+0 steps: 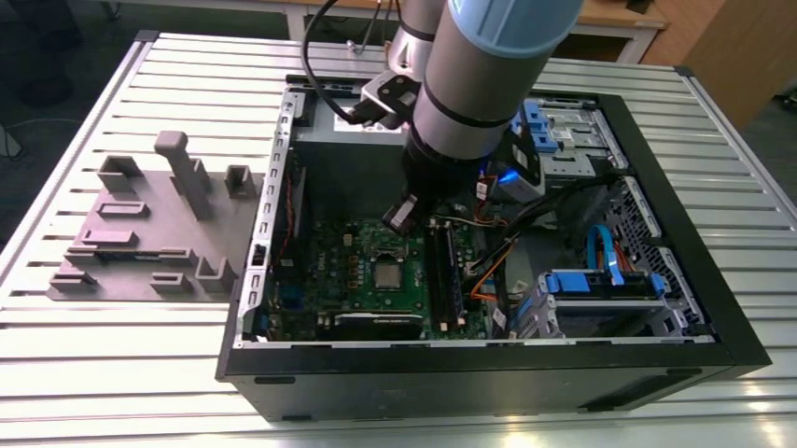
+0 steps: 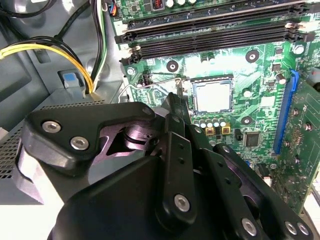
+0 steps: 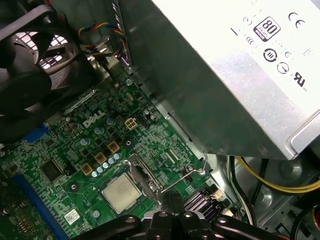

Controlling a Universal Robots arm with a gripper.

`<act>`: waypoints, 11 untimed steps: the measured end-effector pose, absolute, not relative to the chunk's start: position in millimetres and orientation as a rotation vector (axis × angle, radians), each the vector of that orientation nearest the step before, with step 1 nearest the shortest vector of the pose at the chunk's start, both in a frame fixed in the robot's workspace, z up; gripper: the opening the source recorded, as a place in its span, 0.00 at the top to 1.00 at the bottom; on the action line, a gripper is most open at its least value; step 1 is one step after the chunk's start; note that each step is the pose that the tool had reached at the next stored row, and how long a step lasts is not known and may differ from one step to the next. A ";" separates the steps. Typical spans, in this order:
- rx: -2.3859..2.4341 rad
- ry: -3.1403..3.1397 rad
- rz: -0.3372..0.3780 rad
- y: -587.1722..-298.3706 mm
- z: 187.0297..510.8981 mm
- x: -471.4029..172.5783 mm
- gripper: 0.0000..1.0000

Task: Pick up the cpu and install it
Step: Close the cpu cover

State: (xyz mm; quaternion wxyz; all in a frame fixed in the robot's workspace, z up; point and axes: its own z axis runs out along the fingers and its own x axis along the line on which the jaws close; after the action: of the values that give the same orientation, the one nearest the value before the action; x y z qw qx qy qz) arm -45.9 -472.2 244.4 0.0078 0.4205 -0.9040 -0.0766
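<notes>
Black gripper (image 2: pixel 176 102) linkage looms nearest in the second wrist view, its fingers (image 2: pixel 172 107) drawn together on nothing, tip just beside the socket lever (image 2: pixel 165 77). Beyond it the cpu (image 2: pixel 212 96) lies flat in its socket on the green motherboard (image 2: pixel 260 65), silver top up; being square, it has no long axis. RAM slots (image 2: pixel 210 35) run nearby. The first wrist view shows the grey power supply (image 3: pixel 225 75) and a fan (image 3: pixel 35 65); the exterior view shows the mauve tray (image 1: pixel 137 224) on the desk (image 1: pixel 112 373).

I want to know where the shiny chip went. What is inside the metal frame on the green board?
The cpu lies flat inside the socket frame on the motherboard. Whatever is beneath the chip is covered.
</notes>
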 end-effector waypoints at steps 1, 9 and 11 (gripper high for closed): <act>1.315 -2.826 -0.239 -472.7 244.4 -45.9 0.90; 1.315 -2.826 -0.239 -477.3 244.4 -45.9 0.90; 1.315 -2.826 -0.239 -478.0 244.4 -45.9 0.90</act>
State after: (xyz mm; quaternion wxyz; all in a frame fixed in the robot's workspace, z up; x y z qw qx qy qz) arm -45.9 -478.0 244.4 0.0078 0.4205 -0.9040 -0.0766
